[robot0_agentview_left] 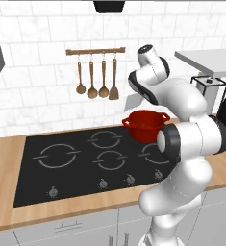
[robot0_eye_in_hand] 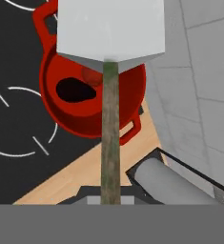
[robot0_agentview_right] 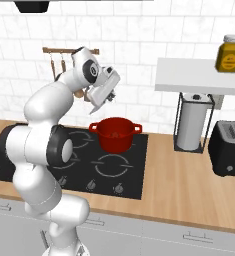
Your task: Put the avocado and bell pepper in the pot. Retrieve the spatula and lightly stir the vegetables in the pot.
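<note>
The red pot (robot0_agentview_left: 144, 126) (robot0_agentview_right: 115, 135) stands on the back right burner of the black cooktop (robot0_agentview_left: 61, 168). Looking down in the hand view, the pot (robot0_eye_in_hand: 92, 125) holds the dark avocado (robot0_eye_in_hand: 75, 90) and the red bell pepper (robot0_eye_in_hand: 90, 75), the pepper partly behind the blade. My gripper (robot0_agentview_right: 100, 97) (robot0_agentview_left: 140, 94) hangs above the pot, toward the wall, shut on the handle of the spatula (robot0_eye_in_hand: 110, 138). The spatula's light-grey blade (robot0_eye_in_hand: 111, 31) (robot0_agentview_left: 132, 102) (robot0_agentview_right: 95, 107) points down over the pot without touching the vegetables.
A wooden utensil rack (robot0_agentview_left: 95, 72) with spoons hangs on the tiled wall behind the stove. Right of the cooktop stand a paper towel holder (robot0_agentview_right: 191, 122) and a black toaster (robot0_agentview_right: 231, 147); a shelf with jars (robot0_agentview_right: 229, 52) is above them.
</note>
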